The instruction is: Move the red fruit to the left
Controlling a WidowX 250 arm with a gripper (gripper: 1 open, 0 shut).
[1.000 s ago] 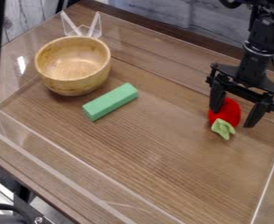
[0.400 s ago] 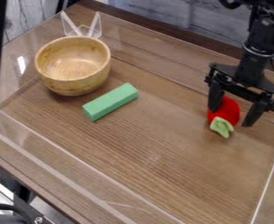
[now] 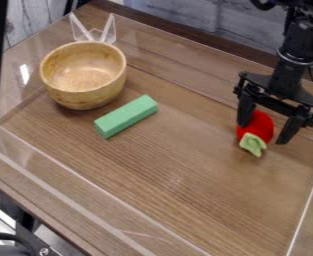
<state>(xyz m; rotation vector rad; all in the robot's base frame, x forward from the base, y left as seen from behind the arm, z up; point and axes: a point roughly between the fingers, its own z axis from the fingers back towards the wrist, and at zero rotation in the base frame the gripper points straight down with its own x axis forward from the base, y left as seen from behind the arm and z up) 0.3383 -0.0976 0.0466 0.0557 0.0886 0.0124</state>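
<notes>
currently, relative to the bowl (image 3: 85,92): block (image 3: 127,117) just beside it; strawberry (image 3: 256,130) well apart, on the far side of the block. gripper (image 3: 268,122) open, around the strawberry.

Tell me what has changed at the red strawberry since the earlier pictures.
Very little: the red strawberry has shifted slightly, its leafy green end edging left in the picture. The gripper is at it with its jaws open; I see no grip taken or let go. The wooden bowl and the green block stayed as they were.
</notes>
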